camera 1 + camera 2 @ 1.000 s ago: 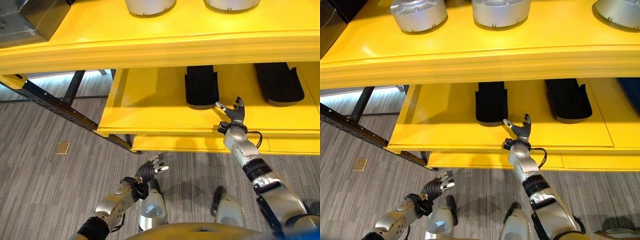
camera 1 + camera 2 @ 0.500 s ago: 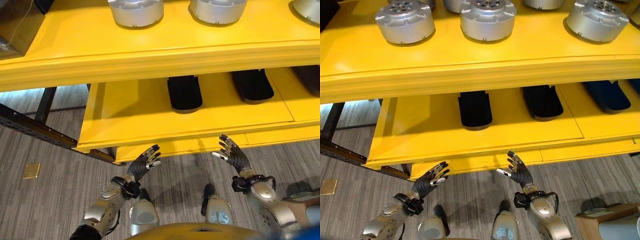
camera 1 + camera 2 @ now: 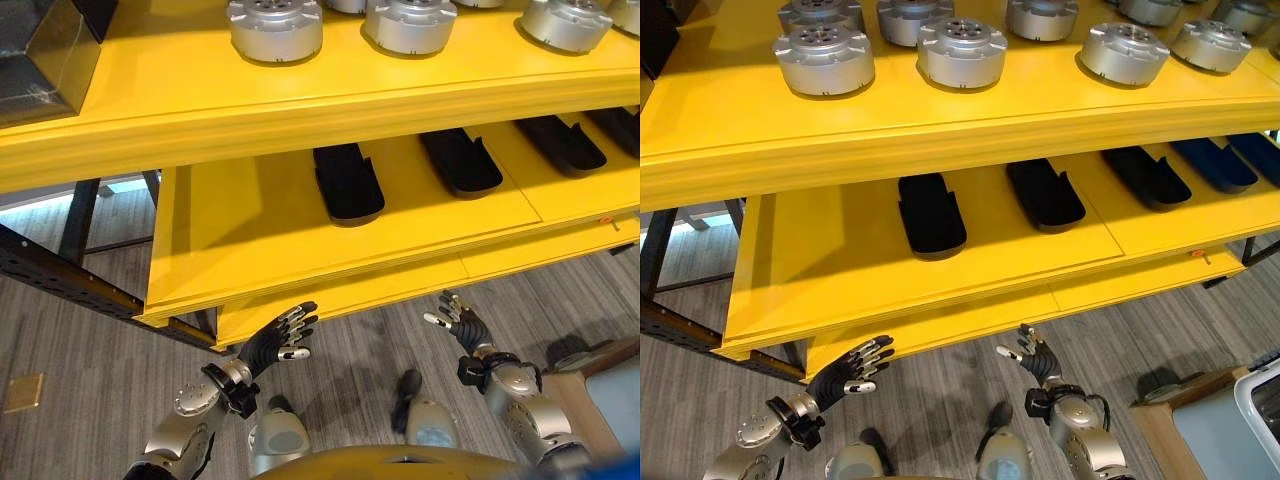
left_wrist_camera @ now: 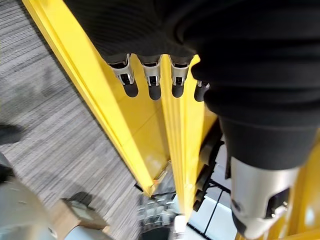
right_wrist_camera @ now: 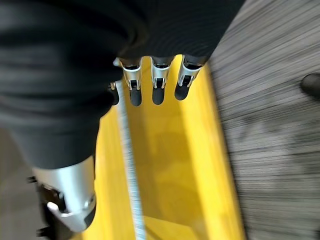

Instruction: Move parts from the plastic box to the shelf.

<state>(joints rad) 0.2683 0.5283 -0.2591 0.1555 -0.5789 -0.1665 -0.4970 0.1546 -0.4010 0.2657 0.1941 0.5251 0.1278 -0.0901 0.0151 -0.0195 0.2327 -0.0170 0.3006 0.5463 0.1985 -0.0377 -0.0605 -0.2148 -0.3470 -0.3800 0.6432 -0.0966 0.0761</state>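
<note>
The yellow shelf (image 3: 940, 290) has three levels. Several black parts, the nearest one (image 3: 931, 213) among them, lie on its middle level, with blue ones (image 3: 1212, 165) further right. Round silver parts (image 3: 962, 51) stand on the upper level. My left hand (image 3: 275, 340) and right hand (image 3: 458, 322) hover well above the floor just in front of the lower shelf's edge, both open and empty. The left hand's fingers (image 4: 149, 80) and the right hand's fingers (image 5: 158, 82) are straight, with the yellow shelf past them. A pale plastic box (image 3: 1262, 402) shows at the lower right edge.
A dark box (image 3: 50, 50) sits on the upper level at the far left. A black frame (image 3: 70, 280) stands upright at the shelf's left end. A brown stand (image 3: 1170, 430) is beside the pale box. Grey carpet lies below the shelf.
The camera has swung right, showing more of the shelf. My right hand has drawn back from the middle level, where it was beside a black part, to below the shelf edge.
</note>
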